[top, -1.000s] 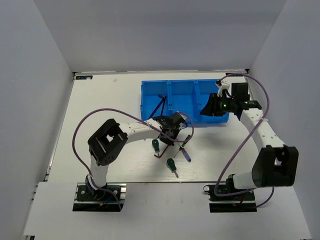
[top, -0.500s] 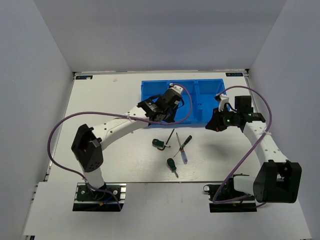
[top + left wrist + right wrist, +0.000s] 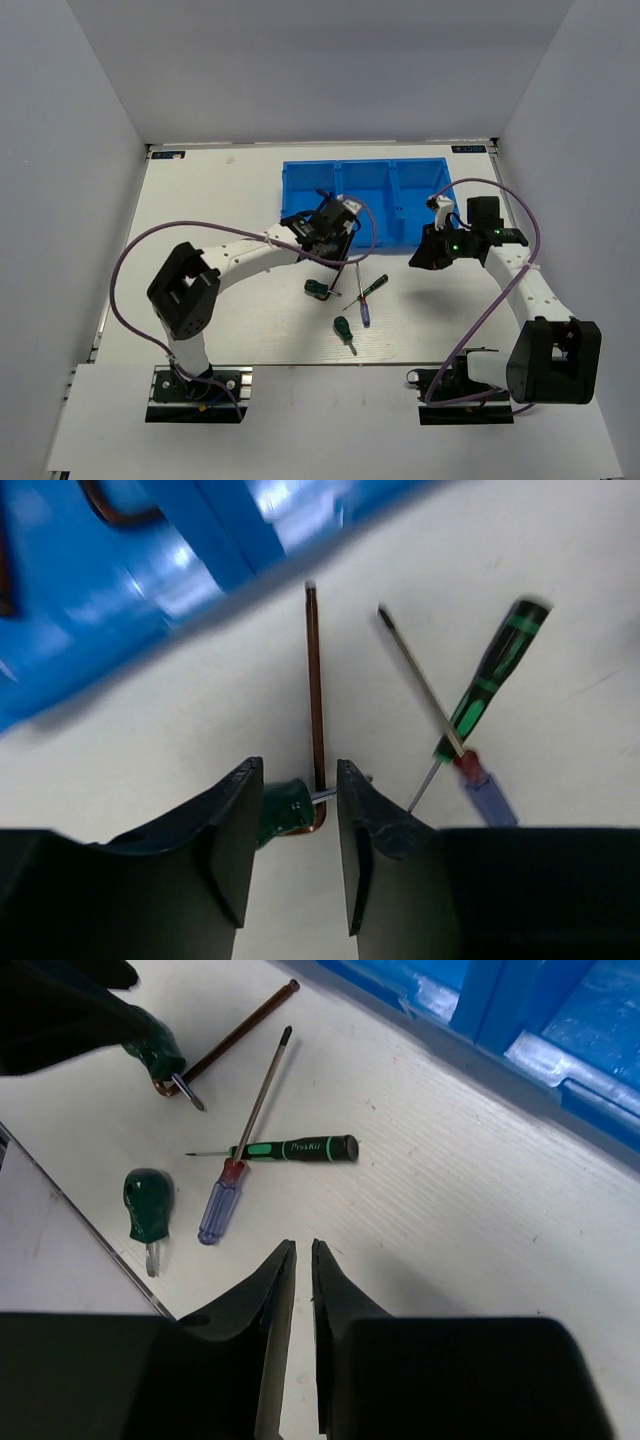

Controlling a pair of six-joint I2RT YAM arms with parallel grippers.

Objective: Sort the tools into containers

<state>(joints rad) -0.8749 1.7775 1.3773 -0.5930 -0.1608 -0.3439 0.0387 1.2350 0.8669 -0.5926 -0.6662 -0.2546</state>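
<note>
The left pincer hangs just off the near wall of the blue tray, jaws apart and empty, and the hex key lies on the surface straight beneath it. The key's long axis runs from the gap between the fingers away toward the tray wall, so the jaws already straddle the shaft crosswise. Its bent end lies against a stubby green screwdriver, which by my reckoning could foul a straight descent. The left arm is plainly the nearer one. The right pincer hovers to the right of the crossed slim screwdrivers, nearly closed with only a thin slit and nothing in it. Half a second ago the left pincer was out over the tray's compartments; it has since drawn back over the loose tools. The right pincer has come off the tray's right end toward the open surface in front
</note>
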